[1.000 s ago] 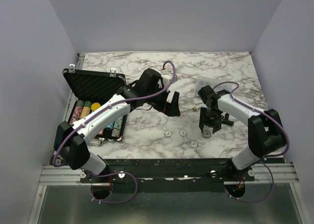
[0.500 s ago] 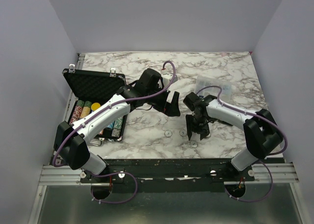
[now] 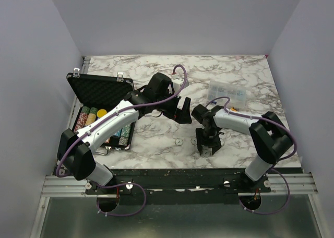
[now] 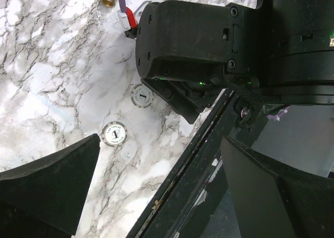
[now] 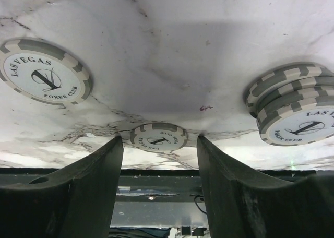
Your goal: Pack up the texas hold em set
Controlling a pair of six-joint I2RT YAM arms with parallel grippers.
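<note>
Right pincer (image 5: 158, 144) points down at the white marble table (image 5: 172, 50), partly spread and gripping nothing. A small white round poker chip (image 5: 158, 135) lies flat between its two dark fingers (image 5: 78, 191), with a sliver of table showing on either side.

That gap is what your closing move turns on, as I judge it. The chip sits centred between the tips, and being round it has no long axis to line up with. Outside one finger lies a second loose white chip (image 5: 44, 71). Outside the other is a short stack of grey-and-white chips (image 5: 292, 110), near enough that I think a finger could nudge it.

Your right arm (image 3: 235, 118) is folded low, with the wrist bent steeply down close to the near table edge. Left pincer (image 3: 180, 110) hangs spread wide and holds nothing, beyond the right pincer toward the table's middle.

Farther out on that same side sits the black hinged case (image 3: 102, 89), lid up, with rows of coloured chips (image 3: 91, 118) inside. Your right arm is the nearer one to this chip.
</note>
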